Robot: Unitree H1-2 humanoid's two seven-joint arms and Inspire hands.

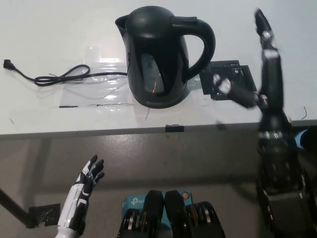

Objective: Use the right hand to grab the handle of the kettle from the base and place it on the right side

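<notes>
Kettle [161, 59] seated on base, centre of white table [59, 29], handle [204, 42] turned right. Right hand [260, 74] raised over table beside handle, fingers spread, nothing gripped. Left hand [84, 191] held low, below table edge, fingers apart.

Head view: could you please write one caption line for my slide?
Open right hand raised over the table beside the kettle; left hand rests low.
</notes>
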